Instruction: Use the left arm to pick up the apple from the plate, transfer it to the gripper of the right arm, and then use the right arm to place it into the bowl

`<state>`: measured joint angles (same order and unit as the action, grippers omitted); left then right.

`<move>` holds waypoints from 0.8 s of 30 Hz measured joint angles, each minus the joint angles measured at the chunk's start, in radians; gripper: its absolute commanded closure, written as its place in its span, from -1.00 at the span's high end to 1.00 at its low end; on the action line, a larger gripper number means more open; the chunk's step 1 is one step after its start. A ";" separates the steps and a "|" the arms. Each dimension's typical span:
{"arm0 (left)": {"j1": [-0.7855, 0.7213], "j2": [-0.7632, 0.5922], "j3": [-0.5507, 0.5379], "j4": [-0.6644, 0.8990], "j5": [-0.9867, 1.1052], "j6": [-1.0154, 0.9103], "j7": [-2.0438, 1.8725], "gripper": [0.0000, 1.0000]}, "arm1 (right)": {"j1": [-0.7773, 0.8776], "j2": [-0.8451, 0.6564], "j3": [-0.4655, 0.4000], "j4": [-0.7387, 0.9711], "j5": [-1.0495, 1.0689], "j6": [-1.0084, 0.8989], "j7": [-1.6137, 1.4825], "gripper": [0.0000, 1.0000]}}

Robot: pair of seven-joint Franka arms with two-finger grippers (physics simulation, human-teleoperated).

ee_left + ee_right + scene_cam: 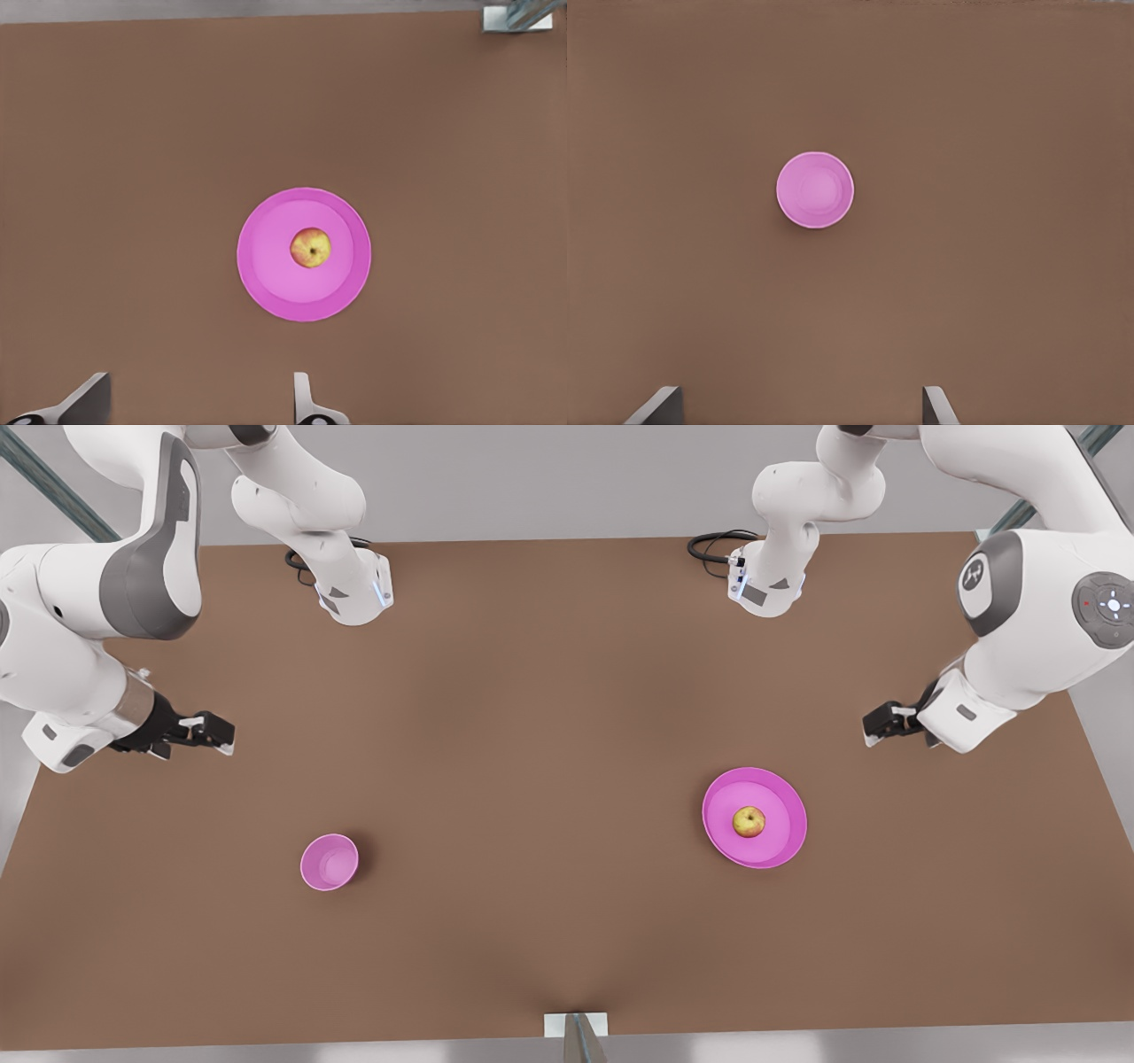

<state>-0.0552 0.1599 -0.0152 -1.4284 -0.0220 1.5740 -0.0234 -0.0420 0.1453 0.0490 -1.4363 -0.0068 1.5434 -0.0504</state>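
- While nothing is grasped yet, the brown table [549, 779] spans everything; the wide plate [780, 846] lies on it toward the front view's right, the bowl [330, 862] well apart toward the front view's left
- plate [275, 283] is shallow with a low rim, so I judge it will not block a reach from above; it may slide if I nudge the rim
- bowl [815, 189] is small, deep and holds nothing; it sits flat on the table
- my left gripper [886, 723] hangs above the table, near the plate but off its edge, on the front view's right; its fingers [306, 398] stand apart, nothing between them
- my right gripper [208, 732] hangs on the front view's left, above and apart from the bowl; fingers [937, 405] spread wide, nothing held; this arm waits
- the apple [749, 821] rests about mid-plate, stem dimple up; apple [310, 247] is round, yellow-green with a red blush
- handling guess: light, firm, smooth skin, likely slippery and prone to rolling; I'd close across its widest girth from above, low enough to leave room for the other gripper at handover
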 measured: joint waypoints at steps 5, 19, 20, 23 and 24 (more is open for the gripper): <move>-0.006 0.014 -0.006 -0.417 -0.017 0.230 -0.016 1.00 | -0.001 0.000 0.000 0.000 -0.001 0.012 -0.006 1.00; -0.099 0.265 -0.006 -0.543 -0.066 0.740 -0.111 1.00 | -0.001 0.000 0.000 0.000 0.000 0.021 -0.019 1.00; -0.102 0.272 -0.006 -0.541 -0.067 0.758 -0.119 1.00 | -0.001 0.000 0.000 0.000 0.000 0.021 -0.019 1.00; -0.122 0.300 -0.006 -0.521 -0.067 0.796 -0.143 1.00 | -0.001 0.000 0.000 0.000 0.000 0.021 -0.021 1.00; -0.130 0.311 -0.006 -0.512 -0.067 0.805 -0.152 1.00 | 0.000 0.000 0.000 0.000 0.000 0.021 -0.022 1.00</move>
<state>-0.1847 0.4712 -0.0210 -1.9403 -0.0893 2.3789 -0.1751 -0.0423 0.1453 0.0490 -1.4363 -0.0068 1.5647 -0.0720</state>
